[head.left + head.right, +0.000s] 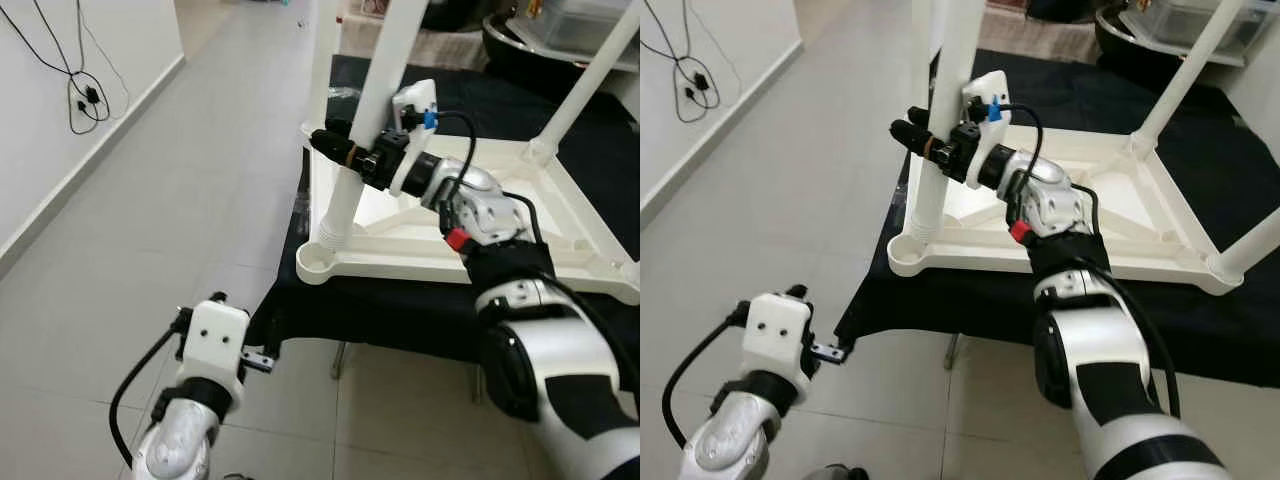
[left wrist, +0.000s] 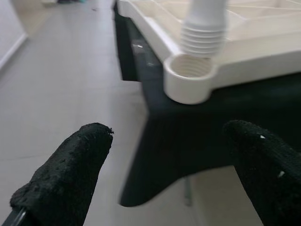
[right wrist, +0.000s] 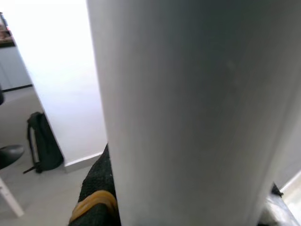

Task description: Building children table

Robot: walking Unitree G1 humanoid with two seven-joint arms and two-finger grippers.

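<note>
Nearest, at about seven o'clock in the left eye view, the left claw [image 1: 262,358] hangs at about table height over the tiled floor [image 1: 150,250], just off the near edge of the black cloth [image 1: 400,310]. In its wrist view its two black fingers [image 2: 66,179] stand well apart with nothing between them.

Further in, near the middle of the view, an upturned white plastic tabletop [image 1: 450,262] lies on the cloth-covered surface. Its round corner socket [image 1: 318,262] sits at the near left corner and is seen close in the left wrist view [image 2: 190,77]. A white table leg [image 1: 365,130] stands tilted, its ribbed threaded end [image 2: 203,33] resting at the rim of that socket, not screwed home.

The right claw [image 1: 335,145] is clamped on this leg partway up, at about twelve o'clock from the socket.

Beyond, at two o'clock, another leg [image 1: 590,75] rises from the far corner of the tabletop. At ten o'clock, a black cable [image 1: 85,95] hangs on the white wall.
</note>
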